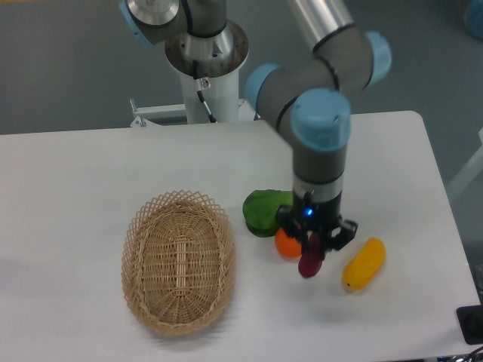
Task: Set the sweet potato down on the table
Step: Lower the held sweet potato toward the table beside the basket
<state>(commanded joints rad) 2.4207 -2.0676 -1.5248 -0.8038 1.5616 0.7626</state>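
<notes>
The sweet potato (310,262) is a small dark reddish-purple piece hanging end-down between the fingers of my gripper (315,243). The gripper is shut on its upper part, so only the lower end shows. It hangs above the white table (90,166), or touches it; I cannot tell which. It is right of the orange and left of the yellow-orange fruit.
A round orange (286,243) lies just left of the gripper, with a green vegetable (266,211) behind it. A yellow-orange oblong fruit (364,263) lies to the right. An oval wicker basket (179,260) stands at the left, with nothing in it.
</notes>
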